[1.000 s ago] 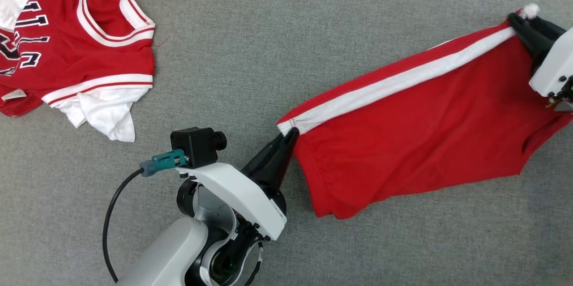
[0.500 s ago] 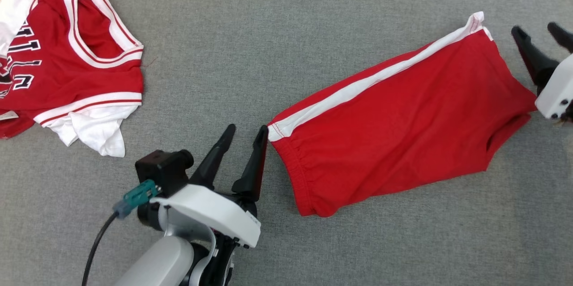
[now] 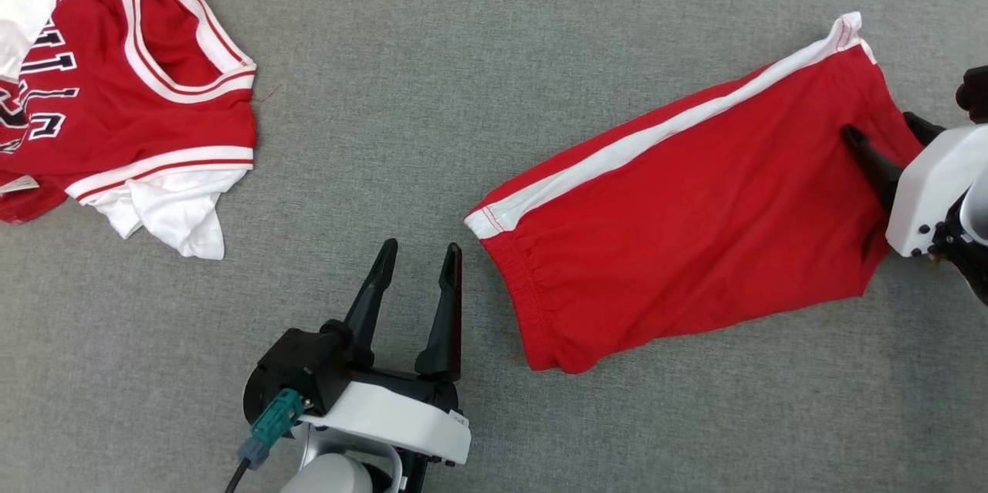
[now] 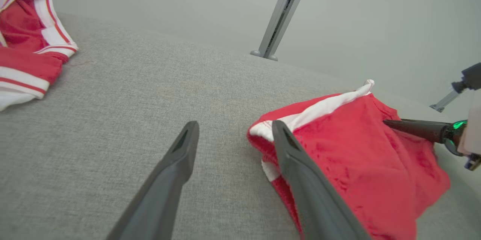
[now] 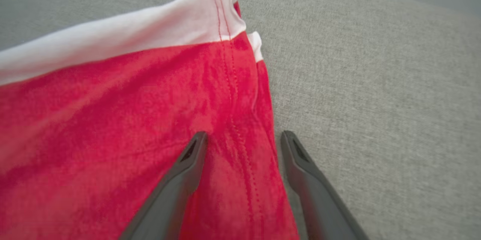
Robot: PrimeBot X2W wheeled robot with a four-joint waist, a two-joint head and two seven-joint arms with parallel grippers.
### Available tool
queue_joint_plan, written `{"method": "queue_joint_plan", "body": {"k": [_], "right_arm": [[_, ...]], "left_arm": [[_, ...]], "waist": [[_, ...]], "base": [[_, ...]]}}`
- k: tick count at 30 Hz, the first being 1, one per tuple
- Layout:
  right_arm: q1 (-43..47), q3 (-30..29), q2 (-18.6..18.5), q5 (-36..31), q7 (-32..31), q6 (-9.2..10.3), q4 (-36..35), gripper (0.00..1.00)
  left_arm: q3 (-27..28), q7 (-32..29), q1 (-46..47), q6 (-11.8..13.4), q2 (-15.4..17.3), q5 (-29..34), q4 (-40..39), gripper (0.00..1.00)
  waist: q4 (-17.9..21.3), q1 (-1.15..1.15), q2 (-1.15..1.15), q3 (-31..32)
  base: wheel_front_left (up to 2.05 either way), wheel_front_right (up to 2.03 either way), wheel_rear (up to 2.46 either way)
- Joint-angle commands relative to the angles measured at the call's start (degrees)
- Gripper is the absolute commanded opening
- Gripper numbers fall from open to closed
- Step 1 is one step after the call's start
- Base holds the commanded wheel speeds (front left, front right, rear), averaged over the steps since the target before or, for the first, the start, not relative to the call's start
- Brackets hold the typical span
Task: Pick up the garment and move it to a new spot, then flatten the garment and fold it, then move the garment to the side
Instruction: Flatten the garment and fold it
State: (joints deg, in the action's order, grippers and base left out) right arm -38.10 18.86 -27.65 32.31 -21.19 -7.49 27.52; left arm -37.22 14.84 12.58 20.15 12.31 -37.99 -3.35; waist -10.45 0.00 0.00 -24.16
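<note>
Your left gripper [image 3: 421, 246] and right gripper [image 3: 880, 124] have both opened and released the shorts [image 3: 695, 231], which now apparently lie flat.

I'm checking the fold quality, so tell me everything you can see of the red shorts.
The red shorts look like soft knit fabric, with a white side stripe along the far edge and a gathered waistband at the left end. They lie flat, seemingly doubled leg over leg, slanting across the grey fabric surface. The open right pincer straddles the leg hem, one finger over the cloth; the open left pincer stands beside the waistband corner, gripping nothing.
</note>
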Motion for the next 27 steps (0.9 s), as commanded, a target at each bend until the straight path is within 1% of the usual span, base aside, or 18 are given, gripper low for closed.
{"method": "queue_joint_plan", "body": {"k": [1, 3, 4, 5, 9, 11, 17, 20, 23, 25, 27], "right_arm": [[0.37, 0.35, 0.59, -0.88, -1.17, -0.01, 1.47, 1.0], [0.5, 0.52, 1.48, -1.44, -2.26, -0.01, 2.86, 1.0], [0.6, 0.76, 1.93, -1.35, -2.53, -0.01, 3.21, 0.42], [0.75, 0.5, 2.47, -0.7, -2.26, -0.01, 3.64, 0.0], [1.91, -2.77, 4.25, 3.06, -0.99, -0.01, 5.41, 0.0], [2.81, -4.83, 4.3, 5.3, -0.69, 0.0, 5.84, 0.0], [7.3, -10.64, 1.19, 10.99, -1.18, 0.0, 6.33, 0.0], [9.65, -14.22, -1.63, 12.26, -1.71, 0.0, 7.24, 0.0], [11.69, -18.38, -5.09, 12.09, -1.19, 0.0, 8.02, 0.0], [12.7, -20.72, -6.71, 12.77, -1.19, -0.09, 6.78, 0.0], [13.59, -21.88, -7.83, 13.3, -1.59, -0.07, 3.78, 0.0]], "left_arm": [[0.5, 0.29, -0.29, -0.6, -0.04, 1.03, 0.72, 1.0], [0.97, 0.39, -0.33, -1.34, -0.82, 1.66, 1.55, 1.0], [1.48, 0.4, -0.39, -1.74, -1.19, 2.08, 1.88, 1.0], [2.04, 0.41, -0.59, -2.16, -1.45, 2.59, 2.18, 1.0], [4.22, 0.39, -2.79, -4.3, -2.19, 4.76, 3.61, 1.0], [5.13, 0.4, -4.07, -5.6, -2.35, 5.74, 4.13, 1.0], [7.75, 0.41, -8.74, -8.56, -2.32, 7.67, 5.56, 1.0], [8.61, 0.42, -10.5, -9.53, -2.58, 8.39, 5.78, 1.0], [9.2, 0.42, -11.93, -10.39, -3.09, 8.96, 6.04, 1.0], [9.84, 0.42, -12.57, -10.66, -3.56, 9.12, 6.07, 1.0], [10.38, 0.42, -13.39, -11.02, -4.23, 9.41, 6.05, 1.0]], "waist": [[-0.66, 0.0, 0.0, -0.38], [-0.89, 0.0, 0.0, -0.34], [-0.86, 0.0, 0.0, -0.14], [-0.68, 0.0, 0.0, 0.21], [1.02, 0.0, 0.0, 2.86], [1.98, 0.0, 0.0, 4.55], [4.17, 0.0, 0.0, 8.83], [4.5, 0.0, 0.0, 9.89], [4.07, 0.0, 0.0, 10.71], [3.86, 0.0, 0.0, 10.95], [3.76, 0.0, 0.0, 11.27]], "base": [[0.0, 0.0, 0.0], [0.0, 0.0, 0.0], [0.0, 0.0, 0.0], [0.0, 0.0, 0.0], [0.0, 0.0, 0.0], [0.0, 0.0, 0.0], [0.0, 0.0, 0.0], [0.0, 0.0, 0.0], [0.0, 0.0, 0.0], [0.0, 0.0, 0.0], [0.0, 0.0, 0.0]]}}
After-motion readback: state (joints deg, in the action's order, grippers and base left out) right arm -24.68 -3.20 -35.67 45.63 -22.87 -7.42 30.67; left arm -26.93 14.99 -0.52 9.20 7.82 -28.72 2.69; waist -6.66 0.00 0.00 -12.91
